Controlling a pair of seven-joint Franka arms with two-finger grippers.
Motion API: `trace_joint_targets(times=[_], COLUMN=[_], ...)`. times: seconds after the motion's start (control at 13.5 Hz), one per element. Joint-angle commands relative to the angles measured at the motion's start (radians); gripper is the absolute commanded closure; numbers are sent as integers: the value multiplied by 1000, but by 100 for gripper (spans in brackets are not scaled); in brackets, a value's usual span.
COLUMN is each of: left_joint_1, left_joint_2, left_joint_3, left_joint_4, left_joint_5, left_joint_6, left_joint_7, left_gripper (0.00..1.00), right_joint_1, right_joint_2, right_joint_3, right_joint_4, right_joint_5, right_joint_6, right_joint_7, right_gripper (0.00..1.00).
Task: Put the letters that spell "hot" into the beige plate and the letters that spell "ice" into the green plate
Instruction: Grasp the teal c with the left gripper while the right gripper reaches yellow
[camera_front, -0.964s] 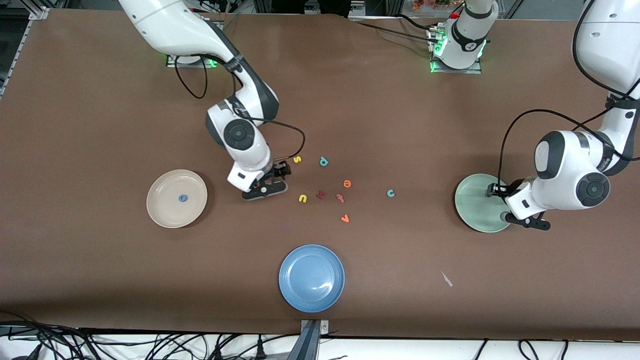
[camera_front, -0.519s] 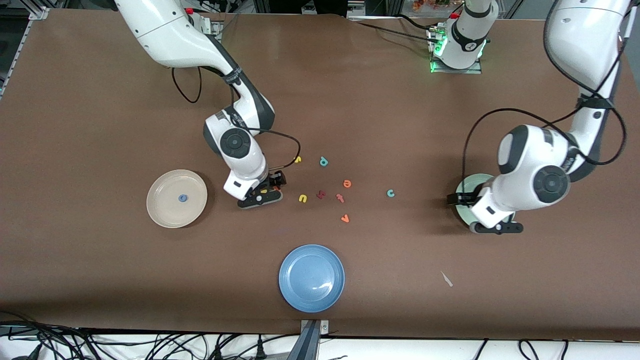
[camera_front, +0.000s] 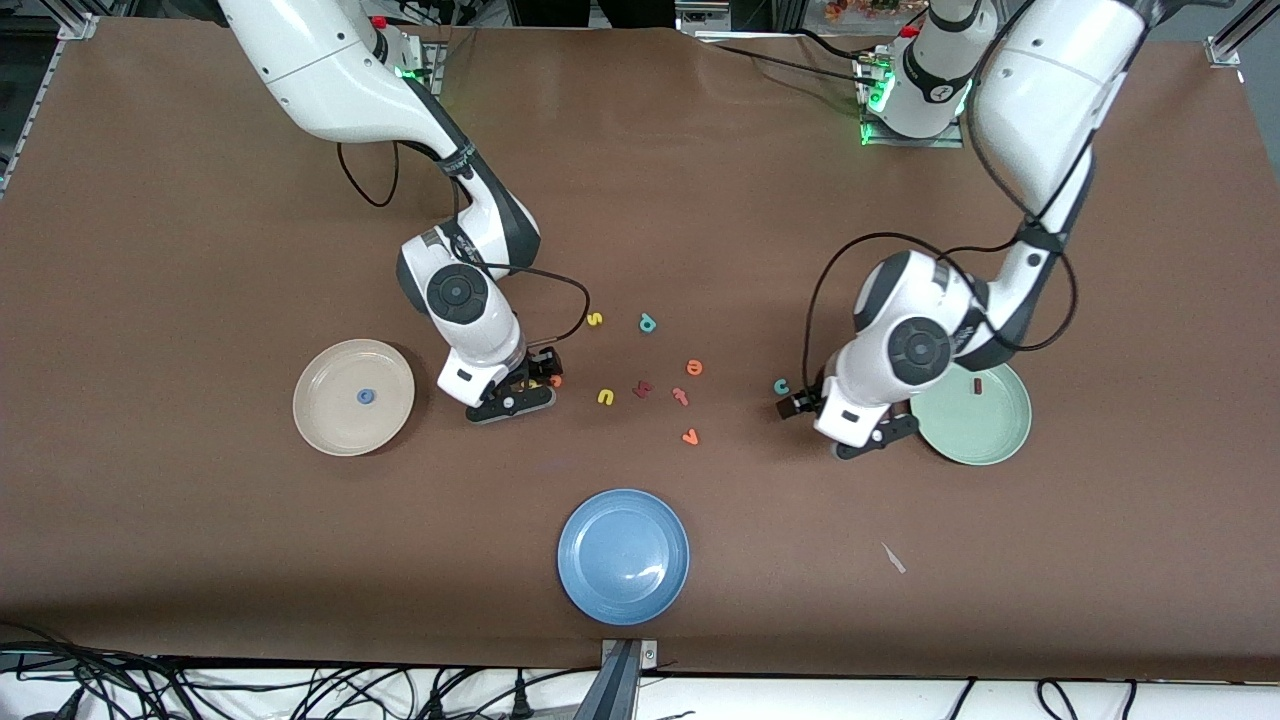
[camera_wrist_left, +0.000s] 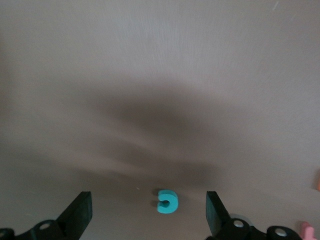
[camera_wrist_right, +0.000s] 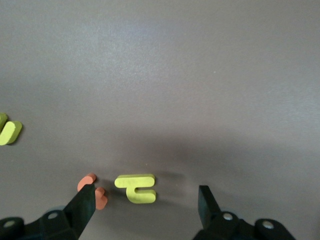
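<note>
So far you have two of six letters home: the blue "o" (camera_front: 366, 396) lies in the beige plate (camera_front: 330, 420) and the dark red "i" (camera_front: 978, 382) in the green plate (camera_front: 990, 440). Your left end effector (camera_wrist_left: 149, 212) hangs spread wide around the teal "c" (camera_wrist_left: 167, 201). Your right end effector (camera_wrist_right: 146, 205) straddles the yellow "h" (camera_wrist_right: 136, 187), not yet clenched. The orange "e" (camera_front: 694, 368) and "t" (camera_front: 681, 396) wait mid-worktop.

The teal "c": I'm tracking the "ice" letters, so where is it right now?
The teal "c" lies on the table beside the green plate, toward the left arm's end. In the left wrist view it sits between the open fingers of the left gripper.
</note>
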Motion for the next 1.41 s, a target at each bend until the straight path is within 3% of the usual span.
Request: trace_joint_targets(times=[0.0,0.07,0.37,0.67,0.89,1.11,1.19,1.34], left_joint_1=[-41,-41,-59,-67,-70,-70,-70,-70], left_joint_2=[40,44,66,72,73,72,72,72], left_joint_3=[13,13,14,13,14,14,14,14], left_joint_4=[12,12,11,11,9,9,9,9], left_joint_5=[-3,-3,-1,2,3,63,63,65], left_joint_6=[9,9,9,9,8,8,8,8], left_joint_7=[-60,-60,-62,-54,-36,-24,-24,-22], left_gripper=[0,1,28,30,61,69,76,78], right_joint_1=[0,0,0,-2,-2,-2,-2,0], right_joint_2=[4,4,9,6,7,7,9,12], right_joint_3=[5,4,4,-15,-15,-15,-15,-15], right_joint_4=[-16,-16,-18,-38,-41,-41,-41,-41], right_joint_5=[-14,-15,-35,-54,-54,-54,-54,-52], right_joint_6=[31,31,32,40,55,55,57,70], right_joint_7=[-1,-2,-4,-25,-22,-24,-19,-13], right_gripper=[12,13,16,16,19,19,19,21])
